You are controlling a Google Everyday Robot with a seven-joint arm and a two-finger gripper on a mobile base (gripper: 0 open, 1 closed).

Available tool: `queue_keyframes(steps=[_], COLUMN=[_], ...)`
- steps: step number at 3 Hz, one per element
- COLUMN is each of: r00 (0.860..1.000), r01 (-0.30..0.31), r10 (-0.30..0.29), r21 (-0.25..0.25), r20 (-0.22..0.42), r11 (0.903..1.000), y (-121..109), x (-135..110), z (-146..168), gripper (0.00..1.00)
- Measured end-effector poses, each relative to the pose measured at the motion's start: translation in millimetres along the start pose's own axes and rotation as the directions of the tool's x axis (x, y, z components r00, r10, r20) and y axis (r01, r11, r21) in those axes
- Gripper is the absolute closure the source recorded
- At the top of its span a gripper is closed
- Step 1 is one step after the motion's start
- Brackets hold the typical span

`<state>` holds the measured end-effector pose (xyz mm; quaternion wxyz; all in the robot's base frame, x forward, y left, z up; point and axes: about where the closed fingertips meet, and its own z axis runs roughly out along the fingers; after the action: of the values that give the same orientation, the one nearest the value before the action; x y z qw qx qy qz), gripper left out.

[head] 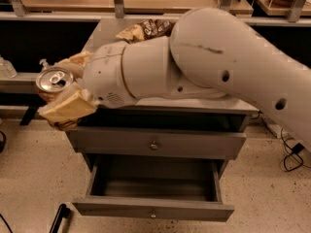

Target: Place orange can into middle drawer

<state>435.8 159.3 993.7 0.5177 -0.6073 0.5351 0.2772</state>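
The robot's white arm (218, 67) sweeps across the grey cabinet (102, 33), hiding most of its top. Below, the middle drawer (112, 208) stands pulled out, and what shows of its inside is bare. The upper drawer (194, 144) above it is pushed in. The gripper (56, 93) hangs off the cabinet's left edge, its tan fingers (68, 108) clenched around the orange can (54, 79). The can stands roughly upright with its silver top and pull tab facing up. From the gripper, the open drawer lies down and to the right, so the coming move likely calls for a descent and a swing rightward over the drawer's front. A crumpled snack bag (146, 29) lies at the back of the cabinet top.
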Motion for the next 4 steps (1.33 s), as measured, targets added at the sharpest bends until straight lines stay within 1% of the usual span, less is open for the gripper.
queue_keyframes(steps=[1,2,3,4], r00=[0.998,0.985,0.965,0.965], r01=[-0.065,-0.171,-0.263,-0.263], r10=[0.066,0.171,0.263,0.263], r21=[-0.01,0.005,0.027,0.027], r20=[0.023,0.014,-0.003,-0.003], r11=[0.9978,0.9853,0.9645,0.9645], y=[17.9,60.2,90.2,90.2], x=[32.7,96.6,152.1,152.1], z=[0.2,-14.9,-22.5,-22.5], gripper=[1.0,1.0,1.0,1.0])
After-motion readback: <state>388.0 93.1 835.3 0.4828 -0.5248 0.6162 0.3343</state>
